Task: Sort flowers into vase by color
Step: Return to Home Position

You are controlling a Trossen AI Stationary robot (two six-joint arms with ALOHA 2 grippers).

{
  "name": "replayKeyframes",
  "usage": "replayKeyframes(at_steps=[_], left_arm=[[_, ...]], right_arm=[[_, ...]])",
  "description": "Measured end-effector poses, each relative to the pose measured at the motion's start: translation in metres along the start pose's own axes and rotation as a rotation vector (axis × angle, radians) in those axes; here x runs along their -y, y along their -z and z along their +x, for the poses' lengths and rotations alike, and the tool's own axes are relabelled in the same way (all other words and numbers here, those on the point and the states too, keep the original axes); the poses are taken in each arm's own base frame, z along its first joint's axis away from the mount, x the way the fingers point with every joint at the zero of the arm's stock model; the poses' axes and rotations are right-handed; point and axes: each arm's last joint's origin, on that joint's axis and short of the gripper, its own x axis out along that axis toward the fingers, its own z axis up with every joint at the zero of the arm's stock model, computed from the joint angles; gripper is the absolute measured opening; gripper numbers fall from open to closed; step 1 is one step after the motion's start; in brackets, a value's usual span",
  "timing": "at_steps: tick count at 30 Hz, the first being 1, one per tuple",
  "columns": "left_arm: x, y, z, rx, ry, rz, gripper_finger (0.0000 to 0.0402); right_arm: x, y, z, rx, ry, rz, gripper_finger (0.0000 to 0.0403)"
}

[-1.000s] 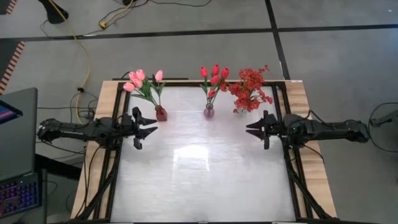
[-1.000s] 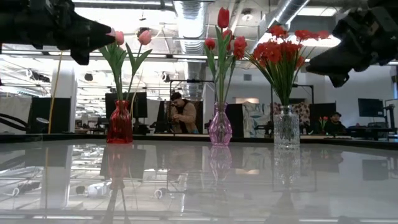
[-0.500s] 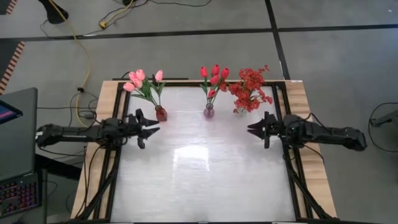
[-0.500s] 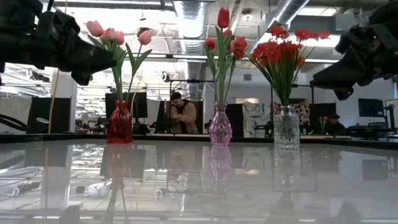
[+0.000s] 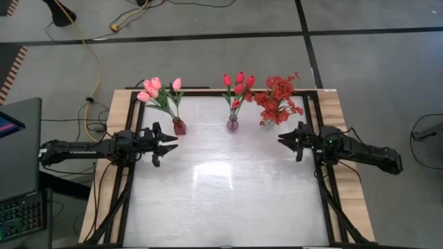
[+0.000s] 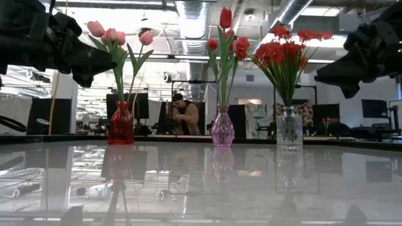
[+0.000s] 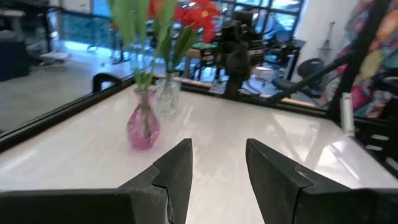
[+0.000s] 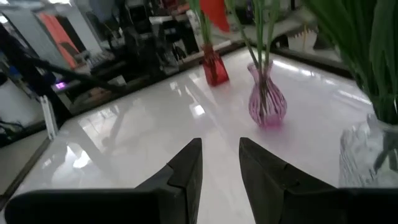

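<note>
Left claw (image 5: 169, 142) and right claw (image 5: 283, 140) gape empty; flowers (image 5: 239, 86) beyond them look light and floppy, so pinch mid-stem.

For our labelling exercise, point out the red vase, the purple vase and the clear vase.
red vase (image 6: 121, 130): low view, body.
purple vase (image 6: 222, 133): low view, bulb.
clear vase (image 6: 289, 134): low view, glass wall.

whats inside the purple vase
Red tulips stand in the purple vase, their stems running down through its neck. The tinted glass hides the stem ends and whether there is any water.
</note>
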Motion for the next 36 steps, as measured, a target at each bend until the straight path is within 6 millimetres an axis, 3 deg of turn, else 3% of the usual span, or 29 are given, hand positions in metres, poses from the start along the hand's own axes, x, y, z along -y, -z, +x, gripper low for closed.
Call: replayKeyframes(at_steps=[7,12,23,30,36], left_arm=[[0.004,-0.003,0.0,0.027,0.104,0.031,0.0137],[0.006,-0.004,-0.001,0.026,0.178,0.037,0.0137],[-0.006,0.005,0.0,-0.028,-0.166,-0.023,0.0137],[-0.008,0.018,-0.002,-0.156,-0.209,-0.021,0.0137],[-0.008,0.018,-0.002,-0.16,-0.207,-0.035,0.0137]], right_arm=[[-0.004,-0.009,0.001,0.123,-0.052,-0.001,0.0132],[-0.003,0.002,0.007,0.166,-0.102,-0.004,0.0132],[0.0,0.004,0.009,0.141,-0.056,-0.047,0.0133],[0.0,0.005,0.009,0.136,-0.056,-0.047,0.0133],[0.0,0.005,0.009,0.136,-0.055,-0.046,0.0133]])
